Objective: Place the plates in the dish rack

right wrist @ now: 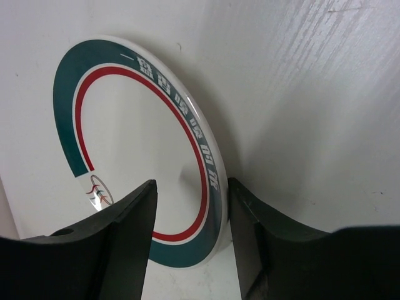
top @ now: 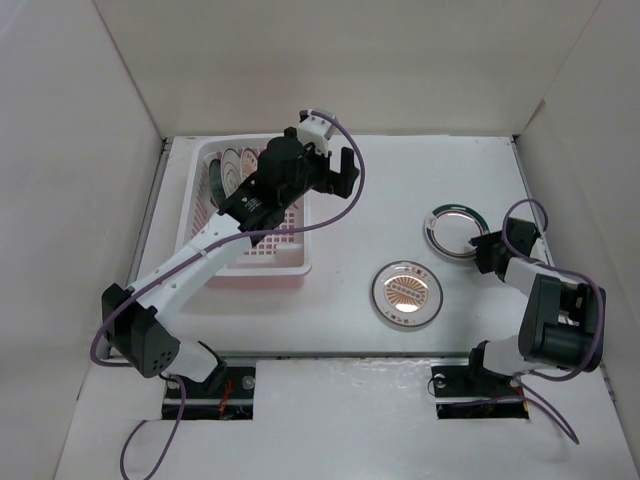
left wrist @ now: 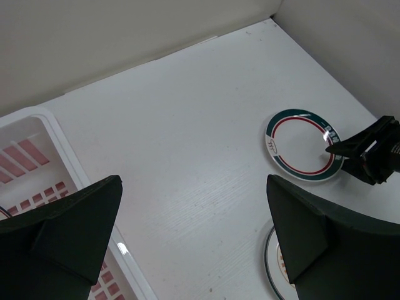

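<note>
Plate (right wrist: 131, 137) white-faced, green-and-red rimmed (small lettering along the band)

From above, the left arm (top: 215, 245) lies across the dish rack (top: 262, 268), so the plates (top: 238, 163) standing in it show only as slivers and cannot be counted. In the left wrist view the dish rack runs off the left and bottom edges, and the sunburst plate (left wrist: 275, 269) is mostly behind a finger (left wrist: 312, 250) of the left gripper (left wrist: 194, 181). In the right wrist view the right gripper (right wrist: 192, 187) has the near rim of the green-rimmed plate (right wrist: 137, 125) between its fingers, and whether it touches that rim cannot be made out
</note>
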Controlling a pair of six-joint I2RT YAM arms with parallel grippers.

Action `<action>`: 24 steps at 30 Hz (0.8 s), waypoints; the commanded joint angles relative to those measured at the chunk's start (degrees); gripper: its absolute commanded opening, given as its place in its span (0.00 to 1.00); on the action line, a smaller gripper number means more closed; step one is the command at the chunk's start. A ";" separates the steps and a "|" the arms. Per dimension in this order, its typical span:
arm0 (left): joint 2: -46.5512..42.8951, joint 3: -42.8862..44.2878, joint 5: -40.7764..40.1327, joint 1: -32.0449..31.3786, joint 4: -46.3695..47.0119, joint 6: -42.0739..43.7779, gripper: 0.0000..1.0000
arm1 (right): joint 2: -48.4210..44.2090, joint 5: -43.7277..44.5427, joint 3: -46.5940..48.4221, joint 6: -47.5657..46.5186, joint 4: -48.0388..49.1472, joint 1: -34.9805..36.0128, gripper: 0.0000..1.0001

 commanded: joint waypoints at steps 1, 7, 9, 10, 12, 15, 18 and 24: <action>-0.99 2.76 -0.67 0.00 1.91 0.07 1.00 | 3.53 -0.73 -0.03 -1.67 -5.84 -0.77 0.54; -0.99 2.76 -1.72 0.00 1.91 0.07 1.00 | 5.56 -1.96 1.74 -2.73 -7.86 -1.39 0.21; -1.51 2.76 -1.72 0.00 1.91 0.07 1.00 | 6.26 -1.96 2.87 -2.73 -8.56 -1.39 0.19; -1.51 2.76 -1.72 0.00 1.91 0.07 1.00 | 6.87 -1.96 2.88 -2.73 -9.18 -1.39 0.08; -2.03 2.76 -2.25 0.00 1.91 0.07 1.00 | 7.58 -1.96 3.41 -2.73 -9.79 -1.39 0.01; -2.56 2.76 -2.25 0.00 1.91 0.60 1.00 | 8.19 -1.44 4.72 -2.73 -10.59 -1.39 0.00; -2.57 2.76 -2.25 0.00 1.39 0.60 1.00 | 7.50 -1.44 4.73 -3.43 -10.59 -1.39 0.00; -2.57 2.76 -2.78 0.00 1.39 1.13 1.00 | -3.92 -2.67 6.83 -5.45 -10.59 -1.39 0.00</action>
